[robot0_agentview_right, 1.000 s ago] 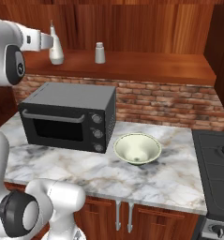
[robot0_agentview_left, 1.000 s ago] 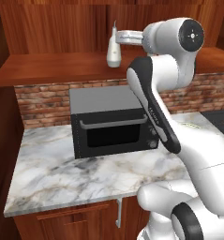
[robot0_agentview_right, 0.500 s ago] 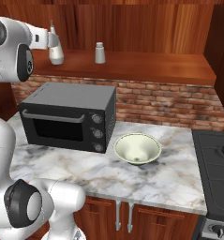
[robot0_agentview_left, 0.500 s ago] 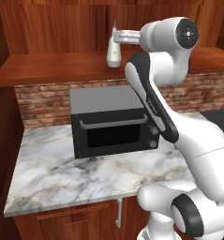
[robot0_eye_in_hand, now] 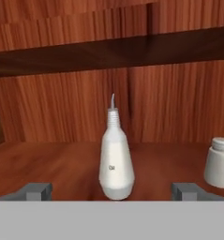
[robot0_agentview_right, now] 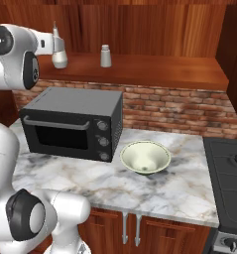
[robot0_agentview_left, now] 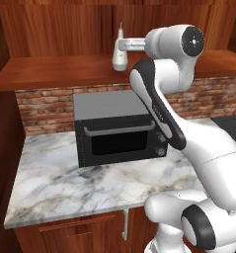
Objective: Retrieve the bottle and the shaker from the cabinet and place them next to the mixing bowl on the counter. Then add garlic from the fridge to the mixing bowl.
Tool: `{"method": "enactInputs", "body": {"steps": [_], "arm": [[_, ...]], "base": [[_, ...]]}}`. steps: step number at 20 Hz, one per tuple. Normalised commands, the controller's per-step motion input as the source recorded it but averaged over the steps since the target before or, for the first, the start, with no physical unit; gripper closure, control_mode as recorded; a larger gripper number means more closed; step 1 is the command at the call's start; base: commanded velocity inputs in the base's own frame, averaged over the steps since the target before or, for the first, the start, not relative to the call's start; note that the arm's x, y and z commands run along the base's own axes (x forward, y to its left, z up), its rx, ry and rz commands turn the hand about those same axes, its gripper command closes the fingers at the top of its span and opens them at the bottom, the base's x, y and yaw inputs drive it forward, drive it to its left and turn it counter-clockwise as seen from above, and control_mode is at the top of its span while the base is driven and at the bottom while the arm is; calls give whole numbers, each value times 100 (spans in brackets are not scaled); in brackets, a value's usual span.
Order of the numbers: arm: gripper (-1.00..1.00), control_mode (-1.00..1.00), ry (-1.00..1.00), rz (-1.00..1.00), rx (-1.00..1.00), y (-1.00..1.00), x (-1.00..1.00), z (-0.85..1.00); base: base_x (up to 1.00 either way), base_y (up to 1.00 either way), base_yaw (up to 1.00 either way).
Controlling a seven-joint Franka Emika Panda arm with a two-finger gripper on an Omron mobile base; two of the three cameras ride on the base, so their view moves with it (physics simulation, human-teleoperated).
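Two things stand on the wooden cabinet shelf (robot0_agentview_right: pixel 154 69): the bottle (robot0_eye_in_hand: pixel 115 159) on the left, upright, and the shaker (robot0_eye_in_hand: pixel 220 162) well to its right. The gripper (robot0_eye_in_hand: pixel 112 190) is level with the bottle, jaws spread wide on either side of it, seemingly not touching. Down on the marble counter (robot0_agentview_right: pixel 179 186), the microwave (robot0_agentview_right: pixel 73 123) sits left and the mixing bowl (robot0_agentview_right: pixel 145 158) just beside it.

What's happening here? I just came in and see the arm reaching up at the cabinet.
The arm is lined up on the bottle on the cabinet shelf, jaws open on either side and nothing gripped yet. The shaker stands on the same shelf, apart from the bottle. The bowl sits on the counter beside the oven.
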Motion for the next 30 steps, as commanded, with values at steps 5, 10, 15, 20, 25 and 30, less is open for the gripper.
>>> {"method": "enactInputs", "body": {"steps": [5, 10, 15, 20, 25, 30], "arm": [[-100, -100, -3, 0, -2, 0, 29, 0], [-100, -100, 0, 0, 0, 0, 28, 0], [-100, -100, 0, 0, 0, 1, 24, 0], [-100, -100, 0, 0, 0, 0, 37, 0], [-100, -100, 0, 0, 0, 7, 43, 0], [-100, -100, 0, 0, 0, 8, 28, 0]], "base": [[0, 0, 0], [0, 0, 0], [0, 0, 0], [0, 0, 0], [0, 0, 0], [0, 0, 0]]}}
